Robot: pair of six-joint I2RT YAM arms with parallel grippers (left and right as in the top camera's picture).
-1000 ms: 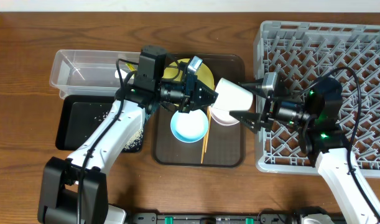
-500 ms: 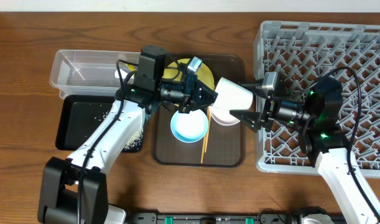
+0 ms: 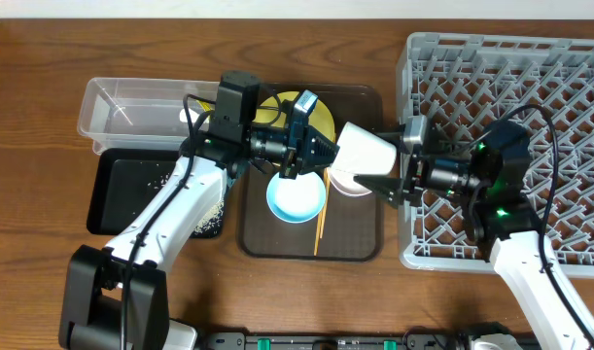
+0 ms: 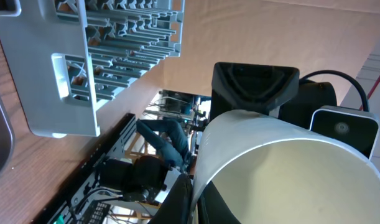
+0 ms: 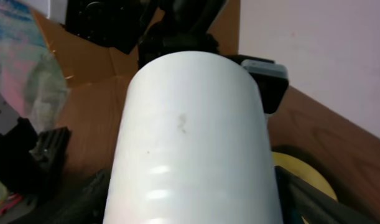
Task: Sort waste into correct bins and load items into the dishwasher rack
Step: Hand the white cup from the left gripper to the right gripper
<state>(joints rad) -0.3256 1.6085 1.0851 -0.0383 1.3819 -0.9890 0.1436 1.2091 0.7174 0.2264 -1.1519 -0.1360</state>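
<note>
Under the cup (image 3: 366, 151), a white bowl (image 3: 297, 199) and chopsticks (image 3: 319, 228)

— Does any lettering show on the cup (image 5: 190, 137) or the rack (image 3: 510, 78)?
— None that can be read: the cup's wall is plain white, the rack bare grey.
— And elsewhere in the 3 views?
— No label, brand, number or sign is legible — the background clutter is too blurred.
</note>
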